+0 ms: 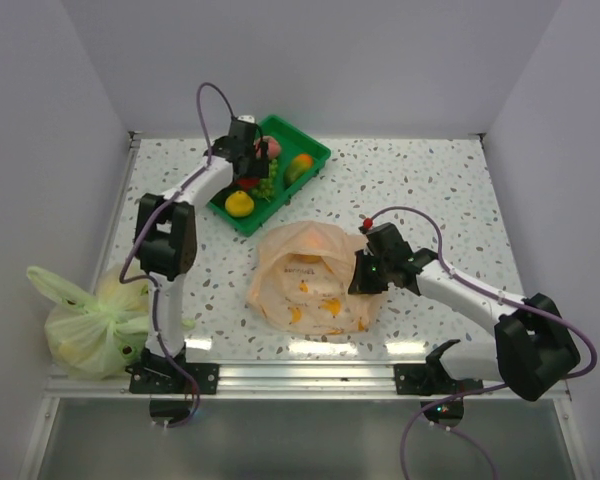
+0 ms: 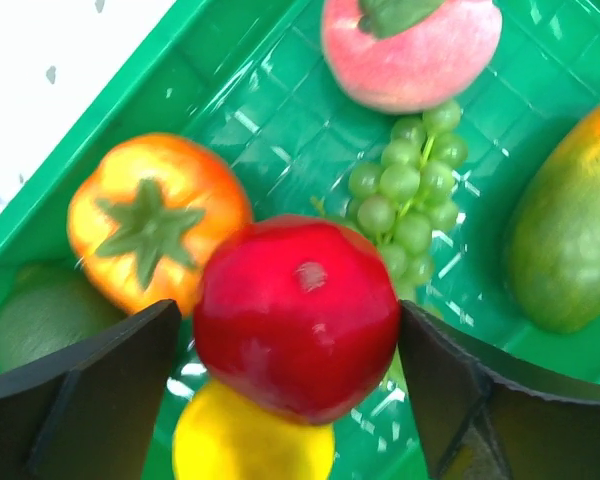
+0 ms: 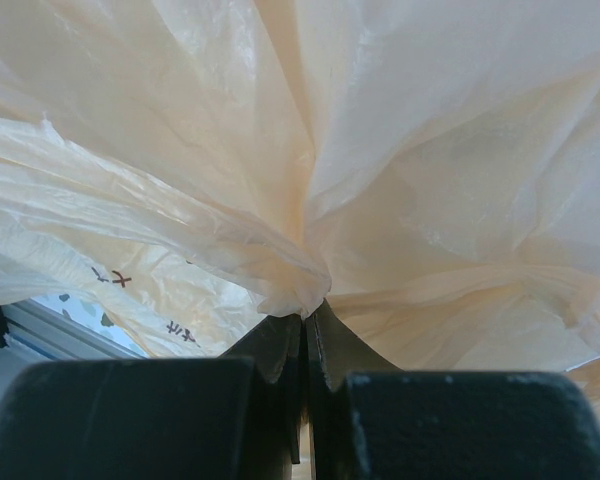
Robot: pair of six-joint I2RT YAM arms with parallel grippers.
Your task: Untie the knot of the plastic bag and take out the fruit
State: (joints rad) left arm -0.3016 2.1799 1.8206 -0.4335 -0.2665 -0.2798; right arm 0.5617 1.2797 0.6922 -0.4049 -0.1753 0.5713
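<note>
My left gripper [image 1: 248,170] hangs over the green tray [image 1: 310,150] and is open around a red fruit [image 2: 298,315], one finger [image 2: 100,385] on each side. Under it lie a yellow fruit [image 2: 250,440], an orange fruit [image 2: 150,220], a grape bunch [image 2: 405,195], a peach [image 2: 410,50], a green-orange mango [image 2: 570,240] and a dark green fruit [image 2: 30,325]. The pale orange plastic bag [image 1: 315,280] lies at the table's middle. My right gripper [image 1: 358,275] is shut on a pinch of its film [image 3: 300,290] at the bag's right side. I cannot make out a knot.
A yellow-green tied bag [image 1: 90,320] sits at the left near edge, beside the left arm's base. The tray stands at the back, left of centre. White walls close in the table on three sides.
</note>
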